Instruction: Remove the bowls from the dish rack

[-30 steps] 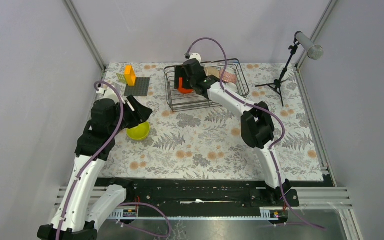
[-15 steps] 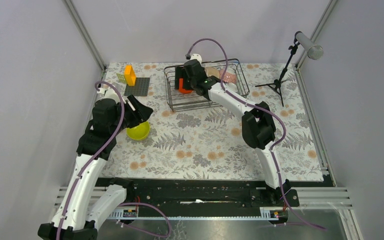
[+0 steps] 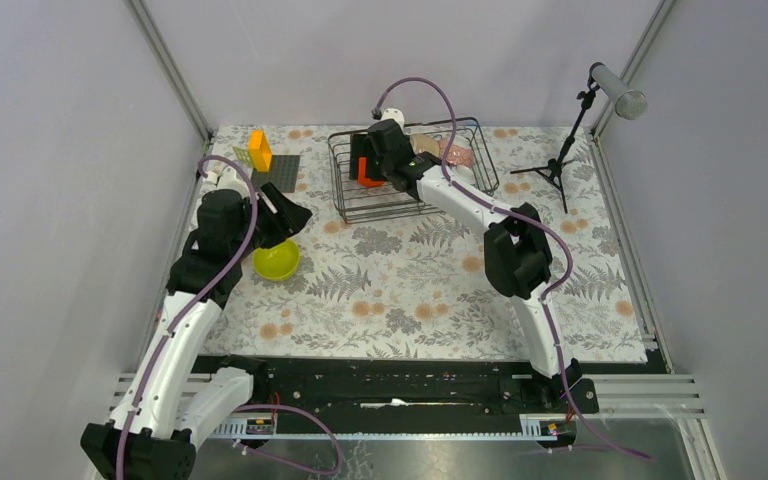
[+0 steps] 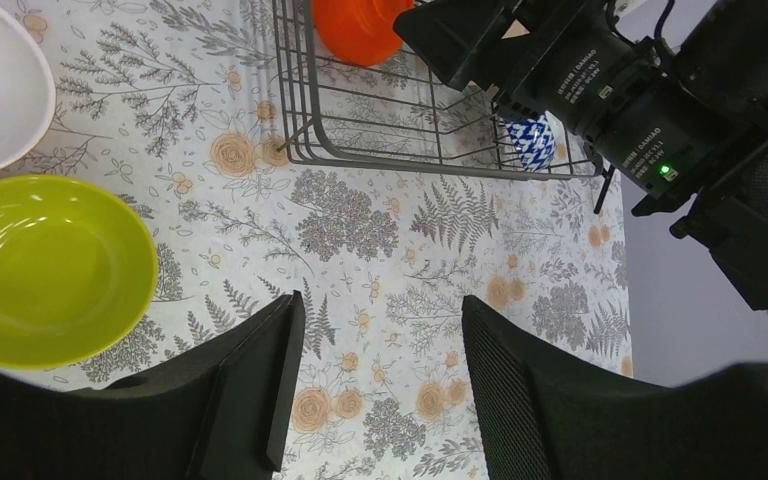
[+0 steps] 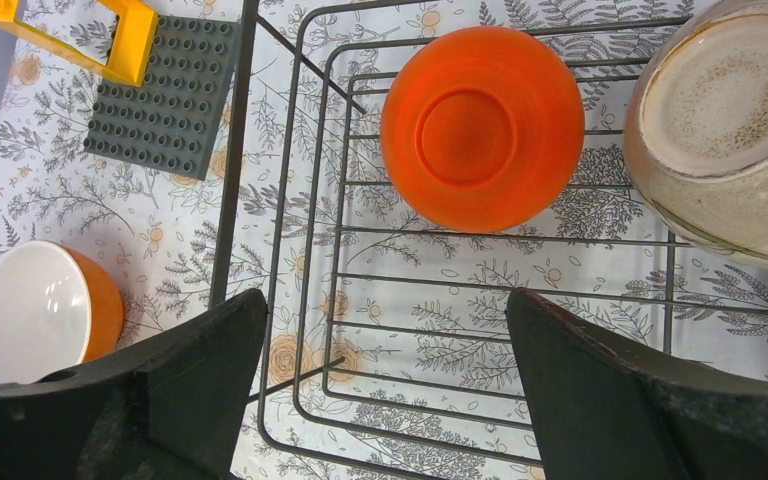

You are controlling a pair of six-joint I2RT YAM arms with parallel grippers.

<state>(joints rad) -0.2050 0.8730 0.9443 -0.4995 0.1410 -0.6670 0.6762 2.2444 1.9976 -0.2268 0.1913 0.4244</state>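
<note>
The dish rack (image 3: 465, 182) stands at the back of the table. An orange bowl (image 5: 482, 125) lies bottom-up inside its left end, beside a cream bowl (image 5: 730, 130). A blue-and-white bowl (image 4: 530, 140) and a pink bowl (image 3: 457, 153) sit further right in the rack (image 5: 300, 250). My right gripper (image 5: 387, 300) hangs open over the rack floor, just short of the orange bowl (image 3: 370, 177). A yellow-green bowl (image 3: 276, 262) rests upright on the table. My left gripper (image 4: 380, 305) is open and empty to the right of that bowl (image 4: 50, 270).
Another orange bowl with a white inside (image 5: 40, 310) sits on the table left of the rack. A dark grey studded plate (image 3: 275, 172) and an orange-yellow block (image 3: 259, 150) lie at the back left. A microphone stand (image 3: 565, 150) rises at the back right.
My left arm has shifted only slightly near the yellow-green bowl, which stays on the table. The right gripper has shifted slightly over the orange bowl.
</note>
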